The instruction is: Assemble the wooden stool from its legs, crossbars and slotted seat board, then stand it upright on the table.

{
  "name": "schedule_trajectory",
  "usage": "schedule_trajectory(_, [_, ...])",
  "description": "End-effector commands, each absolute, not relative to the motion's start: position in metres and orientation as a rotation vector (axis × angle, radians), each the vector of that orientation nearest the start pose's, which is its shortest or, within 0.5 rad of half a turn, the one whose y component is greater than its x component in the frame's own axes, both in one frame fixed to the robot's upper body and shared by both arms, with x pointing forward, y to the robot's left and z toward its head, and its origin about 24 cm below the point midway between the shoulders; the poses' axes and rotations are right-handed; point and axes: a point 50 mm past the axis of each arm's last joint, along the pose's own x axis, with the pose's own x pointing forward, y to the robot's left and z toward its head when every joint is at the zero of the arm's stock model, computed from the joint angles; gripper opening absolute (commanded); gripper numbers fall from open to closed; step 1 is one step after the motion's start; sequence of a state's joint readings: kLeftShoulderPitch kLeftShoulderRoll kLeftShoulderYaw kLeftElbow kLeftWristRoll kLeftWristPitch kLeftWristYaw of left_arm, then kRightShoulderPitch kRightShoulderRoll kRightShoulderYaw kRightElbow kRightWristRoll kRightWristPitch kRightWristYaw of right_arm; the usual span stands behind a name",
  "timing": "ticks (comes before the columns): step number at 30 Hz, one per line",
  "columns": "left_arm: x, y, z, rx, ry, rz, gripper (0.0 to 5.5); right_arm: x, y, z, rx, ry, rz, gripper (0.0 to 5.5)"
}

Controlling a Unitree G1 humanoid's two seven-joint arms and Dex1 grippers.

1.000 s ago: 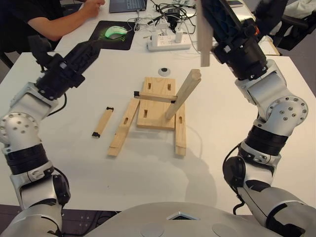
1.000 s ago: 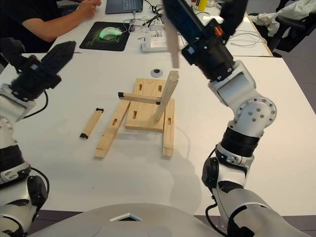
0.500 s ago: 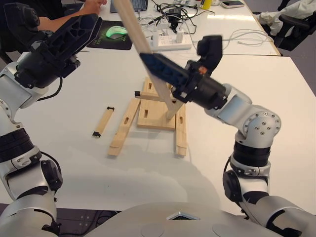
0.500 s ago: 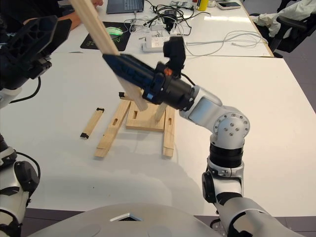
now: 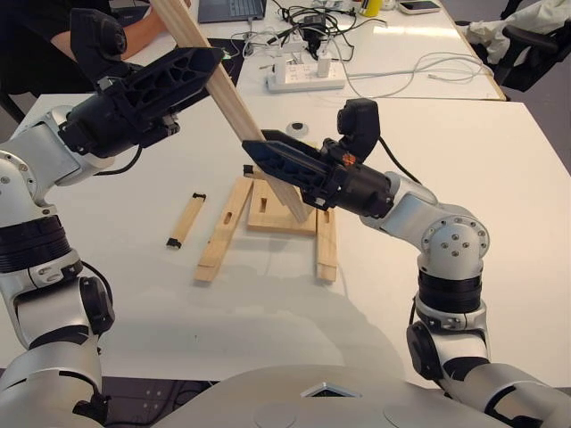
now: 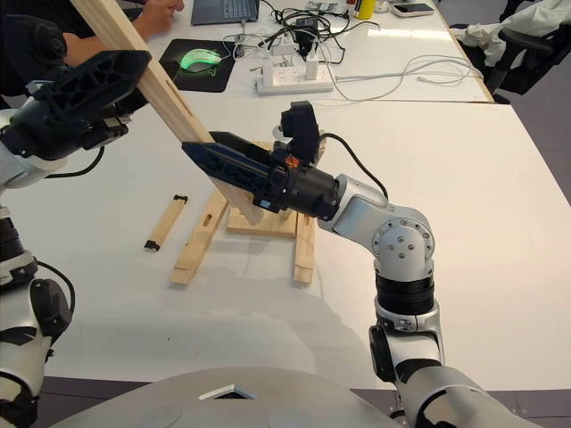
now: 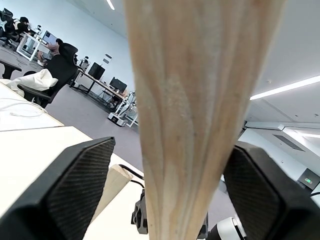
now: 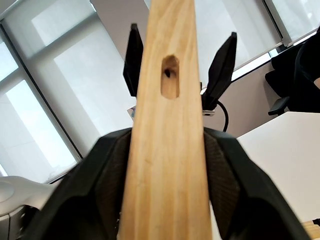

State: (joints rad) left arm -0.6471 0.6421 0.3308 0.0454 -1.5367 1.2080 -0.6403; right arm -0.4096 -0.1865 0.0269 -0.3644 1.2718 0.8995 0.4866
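A long slotted wooden leg (image 5: pixel 234 102) slants up to the left above the table. My right gripper (image 5: pixel 268 156) is shut on its lower part, high above the seat board (image 5: pixel 278 214). In the right wrist view the leg (image 8: pixel 167 150) sits tight between the pads. My left gripper (image 5: pixel 210 62) straddles the leg's upper part, open, with a finger (image 7: pixel 75 190) on each side of the leg (image 7: pixel 195 125). On the table lie another leg (image 5: pixel 223 227), a third leg (image 5: pixel 326 241) and a short crossbar (image 5: pixel 186 219). The standing part over the board is hidden behind my right gripper.
A small round puck (image 5: pixel 297 128) lies behind the seat board. At the back are a power strip (image 5: pixel 303 76), cables and a mouse (image 5: pixel 207 58) on its pad, with a person's arm (image 5: pixel 143 22) nearby. Bare table spreads in front and to the right.
My right gripper swung the leg down from upright at the right, leftward over the seat board. My left gripper rose and came in around the leg's upper part.
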Motion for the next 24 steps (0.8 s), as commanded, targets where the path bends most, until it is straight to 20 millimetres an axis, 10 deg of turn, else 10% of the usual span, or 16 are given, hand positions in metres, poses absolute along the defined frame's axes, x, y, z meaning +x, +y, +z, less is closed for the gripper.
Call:
schedule_trajectory(1, [0.275,0.197,0.245,-0.728,0.137,-1.347,3.71,0.235,-0.071,0.186,0.731,0.056,1.441,2.10])
schedule_trajectory(24, [0.277,0.210,0.235,-0.711,0.181,-1.326,2.02,0.229,-0.084,0.172,0.648,0.124,1.426,2.10])
